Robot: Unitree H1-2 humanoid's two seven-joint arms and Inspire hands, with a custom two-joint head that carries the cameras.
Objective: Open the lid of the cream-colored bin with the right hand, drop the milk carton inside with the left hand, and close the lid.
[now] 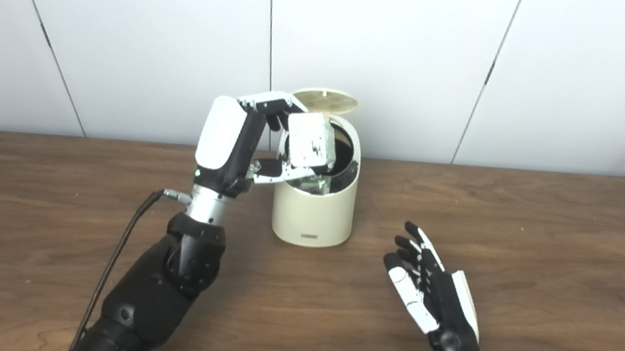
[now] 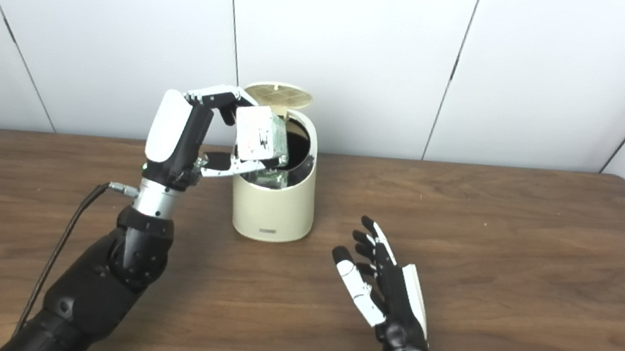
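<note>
The left hand [image 1: 244, 142] is gripping the crumpled white milk carton [image 1: 309, 142] over the mouth of the cream-colored cylindrical bin [image 1: 314, 212], whose round lid [image 1: 325, 100] is standing raised. The right hand [image 1: 430, 291] is hovering empty, fingers spread, above the brown wooden table [image 1: 550, 249].

The cream-colored bin [image 1: 313, 215] is a small rounded tub standing upright on the worktop, toward the far edge and a little left of centre. Its round lid [image 1: 325, 100] is swung up at the far side, leaving the slanted dark mouth uncovered. The milk carton [image 1: 309, 142], white with grey-green print, is tilted over the mouth's left rim.
</note>
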